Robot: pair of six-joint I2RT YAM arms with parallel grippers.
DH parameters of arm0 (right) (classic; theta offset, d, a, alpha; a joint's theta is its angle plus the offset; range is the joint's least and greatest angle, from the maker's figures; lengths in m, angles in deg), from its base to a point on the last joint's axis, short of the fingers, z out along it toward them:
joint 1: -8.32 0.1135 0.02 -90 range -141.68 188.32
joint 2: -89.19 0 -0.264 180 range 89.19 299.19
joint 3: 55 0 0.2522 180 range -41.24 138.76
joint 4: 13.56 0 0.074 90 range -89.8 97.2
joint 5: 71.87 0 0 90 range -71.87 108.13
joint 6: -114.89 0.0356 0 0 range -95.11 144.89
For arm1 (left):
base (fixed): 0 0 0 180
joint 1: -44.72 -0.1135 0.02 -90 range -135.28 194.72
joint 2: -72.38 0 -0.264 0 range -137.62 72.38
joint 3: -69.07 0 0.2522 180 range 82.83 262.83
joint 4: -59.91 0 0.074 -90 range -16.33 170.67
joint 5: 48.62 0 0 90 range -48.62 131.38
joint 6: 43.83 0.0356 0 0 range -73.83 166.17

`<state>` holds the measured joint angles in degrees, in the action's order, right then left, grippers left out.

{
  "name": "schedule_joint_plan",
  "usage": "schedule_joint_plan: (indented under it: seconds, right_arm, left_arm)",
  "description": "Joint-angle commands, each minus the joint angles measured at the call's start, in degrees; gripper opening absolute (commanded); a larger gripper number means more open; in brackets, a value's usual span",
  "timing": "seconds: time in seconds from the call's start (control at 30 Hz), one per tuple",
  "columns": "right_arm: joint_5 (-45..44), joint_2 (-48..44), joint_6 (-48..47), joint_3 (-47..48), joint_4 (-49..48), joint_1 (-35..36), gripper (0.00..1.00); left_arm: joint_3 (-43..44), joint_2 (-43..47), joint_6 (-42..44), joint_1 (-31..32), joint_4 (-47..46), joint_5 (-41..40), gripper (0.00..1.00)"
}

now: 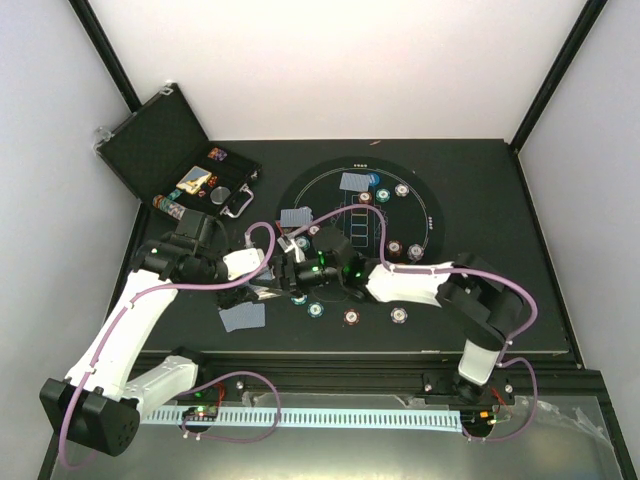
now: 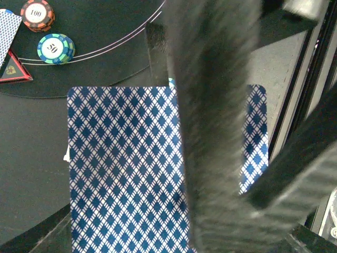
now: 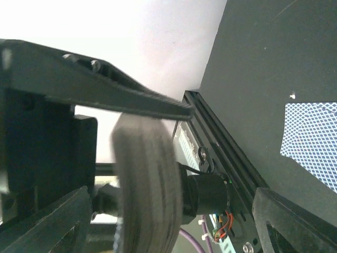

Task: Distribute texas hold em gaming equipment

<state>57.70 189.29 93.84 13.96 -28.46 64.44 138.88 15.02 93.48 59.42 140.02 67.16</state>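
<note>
The left tool (image 1: 258,292) is spread wide around a blue-patterned playing card (image 2: 126,168), held flat over the counter (image 2: 31,158). Beyond its tip and to the left, 1 teal chip (image 2: 56,48) and 1 red chip (image 2: 37,14) lie on the round mat (image 2: 95,21), near a red triangle marker (image 2: 10,67). The right tool (image 1: 298,272), just beside the left one, has its 2 fingers spread wide, with a blurred grey shape between them that I cannot identify.

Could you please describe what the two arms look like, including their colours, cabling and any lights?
Both the left arm and the right arm have white shells on their long links, with black joints, bases and wrist ends. A purple cable loops loosely along each arm. Small green lights glow near the wrists.
</note>
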Motion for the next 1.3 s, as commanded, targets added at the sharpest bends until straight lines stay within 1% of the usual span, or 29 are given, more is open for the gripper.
schedule_joint_plan:
  seconds: [0.0,0.1,0.17,0.3,0.37,0.63,0.93,1.1,1.27]
  right_arm:
    - [1.8,3.7,2.6,2.5,-5.2,0.7,0.85]
    - [2.2,6.0,3.0,4.2,-5.2,0.7,0.81]
    - [2.1,6.4,3.1,4.0,-5.0,0.3,0.76]
    - [1.1,4.8,2.6,0.7,-4.8,-1.5,0.66]
    - [0.3,3.3,1.3,-1.2,-2.8,-2.5,0.61]
    - [-1.8,-2.1,-3.0,-4.2,3.9,-4.7,0.33]
    - [-3.1,-6.1,-4.6,-4.4,7.0,-5.9,0.02]
    - [-2.7,-8.3,-5.0,-4.8,7.8,-7.0,0.01]
    - [-1.4,-10.3,-3.7,-6.5,5.9,-9.2,0.01]
  left_arm:
    - [0.9,0.3,0.0,-0.2,-1.0,1.4,0.02]
    - [1.0,0.2,-0.1,-0.2,-0.8,1.6,0.01]
    - [1.1,0.2,-0.1,-0.2,-0.7,1.5,0.02]
    - [1.1,0.6,-0.1,-0.2,-0.5,0.9,0.02]
    - [1.1,0.7,0.0,-0.2,-0.5,0.8,0.02]
    - [1.0,0.3,-0.3,-0.2,-0.9,1.4,0.02]
    - [0.7,0.6,-0.1,-0.2,-0.8,0.8,0.02]
    - [0.3,0.6,0.0,-0.2,-1.0,0.5,0.02]
    - [0.5,0.5,0.0,-0.2,-1.1,0.4,0.01]
